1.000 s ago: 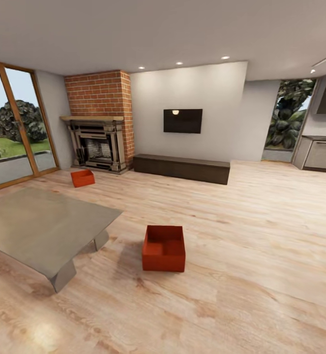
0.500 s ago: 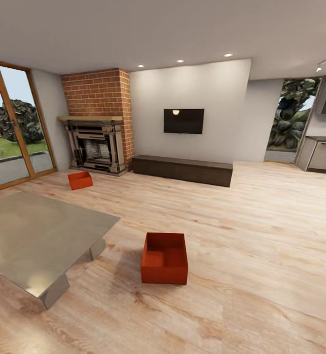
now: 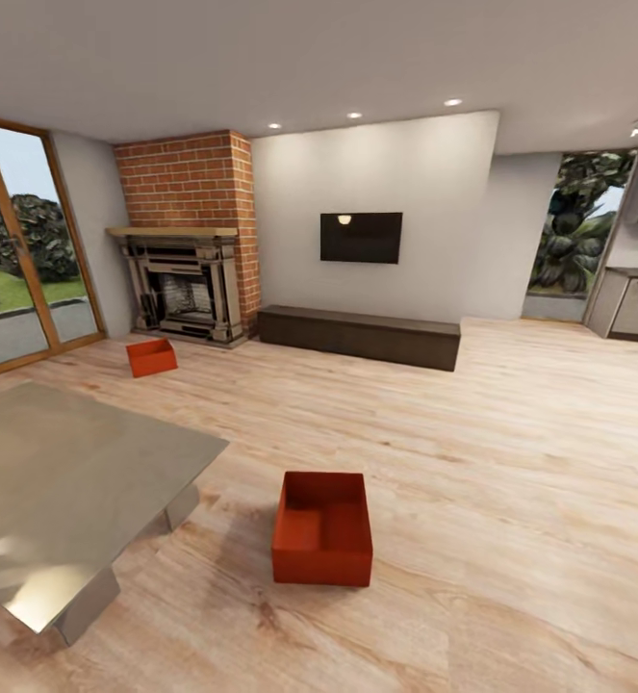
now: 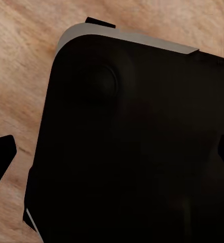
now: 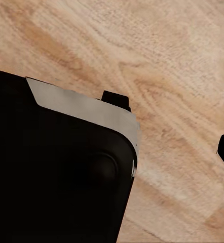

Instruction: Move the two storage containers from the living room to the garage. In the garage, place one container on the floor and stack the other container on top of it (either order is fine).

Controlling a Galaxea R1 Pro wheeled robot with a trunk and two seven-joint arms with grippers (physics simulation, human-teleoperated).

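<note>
Two orange-red storage containers stand on the light wood-plank floor (image 3: 472, 452) of the living room. The nearer container (image 3: 322, 527) is in the lower middle of the head view, just to the right of a low grey metallic table (image 3: 68, 472). It is a rectangular open bin with thin plain walls and no lid; its inside is empty and a little darker than the outer front wall, and it throws a soft shadow on the planks toward the table. The farther container (image 3: 151, 357) looks the same but smaller in the view, turned at a slight angle, and it lies near the foot of the red-brick fireplace (image 3: 186, 241). The two bins are well apart from each other.

On the white wall hangs a black TV (image 3: 361, 237), and under it runs a long dark low cabinet (image 3: 360, 336).

Both wrist views look down at the wooden floor past a black, rounded part of the robot's body (image 4: 137, 147). Only dark finger tips appear at the edges there, so I cannot tell how wide the left or the right gripper is, or whether they hold anything
</note>
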